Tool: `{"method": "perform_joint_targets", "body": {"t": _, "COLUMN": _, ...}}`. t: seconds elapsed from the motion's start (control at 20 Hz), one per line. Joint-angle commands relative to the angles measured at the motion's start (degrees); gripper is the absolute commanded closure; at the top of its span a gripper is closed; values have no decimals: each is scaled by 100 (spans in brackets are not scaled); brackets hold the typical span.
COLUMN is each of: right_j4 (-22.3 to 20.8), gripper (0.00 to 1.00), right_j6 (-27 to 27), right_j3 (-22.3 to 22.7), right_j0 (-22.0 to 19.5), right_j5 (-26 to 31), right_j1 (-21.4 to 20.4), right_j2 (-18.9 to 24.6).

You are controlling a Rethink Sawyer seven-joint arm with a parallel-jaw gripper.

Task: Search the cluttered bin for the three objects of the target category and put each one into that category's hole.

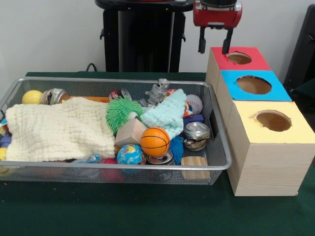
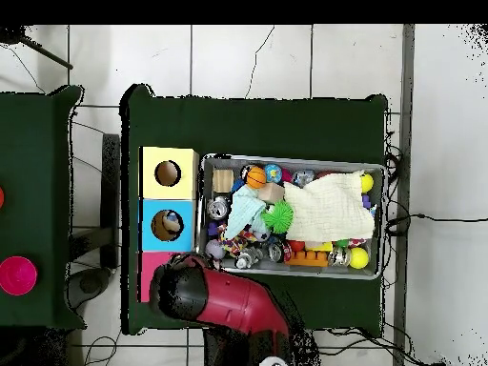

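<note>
- The cluttered bin (image 1: pixel 224 164) stood on the green table (image 1: pixel 147 211), crammed with toys, tins and two cloths.
- The biggest item in it was a cream waffle cloth (image 1: pixel 59 132) spread over the bin's left half in the front view; a pale mint cloth (image 1: pixel 170 114) lay bunched beside a green spiky ball (image 1: pixel 120 110).
- No white polka-dot cloth showed anywhere; I judged the three objects were buried, most likely under those two cloths.
- The yellow-topped box (image 1: pixel 268 152) sat just beside the bin, its hole (image 1: pixel 273 120) open and unobstructed.
- The gripper (image 1: pixel 215 46) hung above the red-topped box (image 1: pixel 238 59), close to the bin's corner, fingers apart and holding nothing.
- To search well, I reckoned it should lift the cream waffle cloth by an edge, not shove it, so the orange basketball (image 1: pixel 155 141) stayed put.
</note>
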Motion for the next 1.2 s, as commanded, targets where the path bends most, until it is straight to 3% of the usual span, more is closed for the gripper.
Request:
{"method": "perform_joint_targets", "body": {"t": 0.05, "right_j4": 136, "gripper": 0, "right_j6": 999, "right_j3": -1172, "right_j0": -212, "right_j5": 523, "right_j1": 744, "right_j2": 198}}
{"method": "perform_joint_targets", "body": {"t": 0.45, "right_j4": 165, "gripper": 0, "right_j6": 1064, "right_j3": -1290, "right_j0": -211, "right_j5": 539, "right_j1": 775, "right_j2": 204}}
{"method": "perform_joint_targets", "body": {"t": 0.85, "right_j4": 150, "gripper": 0, "right_j6": 1077, "right_j3": -1885, "right_j0": -190, "right_j5": 766, "right_j1": 1117, "right_j2": 161}}
{"method": "perform_joint_targets", "body": {"t": 1.2, "right_j4": 93, "gripper": 0, "right_j6": 854, "right_j3": -2167, "right_j0": -409, "right_j5": 832, "right_j1": 1307, "right_j2": 270}}
